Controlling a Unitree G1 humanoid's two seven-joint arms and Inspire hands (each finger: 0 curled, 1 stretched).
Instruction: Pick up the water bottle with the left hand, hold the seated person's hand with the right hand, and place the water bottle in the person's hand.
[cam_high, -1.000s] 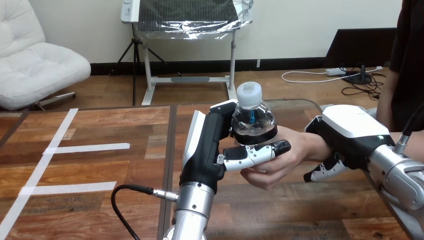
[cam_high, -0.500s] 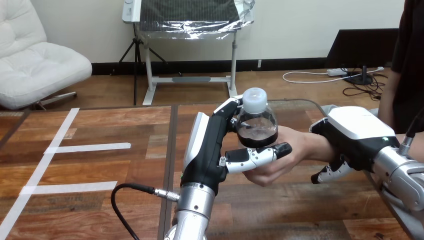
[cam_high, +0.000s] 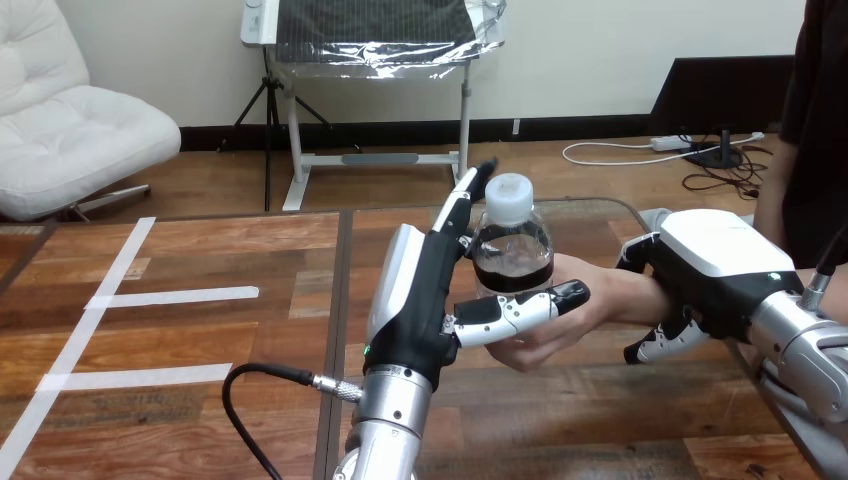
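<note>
- One water bottle (cam_high: 512, 245) stood upright in the single person's hand (cam_high: 560, 322), above the worktop (cam_high: 200, 330).
- My left hand (cam_high: 415, 300) gripped nothing: fingers straight just beside the bottle, thumb stretched across below it.
- My right hand (cam_high: 710, 265) sat loosely around the person's wrist (cam_high: 625, 295), fingers spread.

The water bottle (cam_high: 512, 245) mid-frame looks like clear glossy plastic, with a matt white cap (cam_high: 508, 190). The left robot hand (cam_high: 420, 300) is matt black plastic with a smooth white shell, same deal on the right robot hand (cam_high: 715, 255) at the right edge. The forearm (cam_high: 385, 420) at the bottom is silver metal. The tabletop (cam_high: 250, 250) is grainy wood planks with matt white tape strips (cam_high: 175, 296).
</note>
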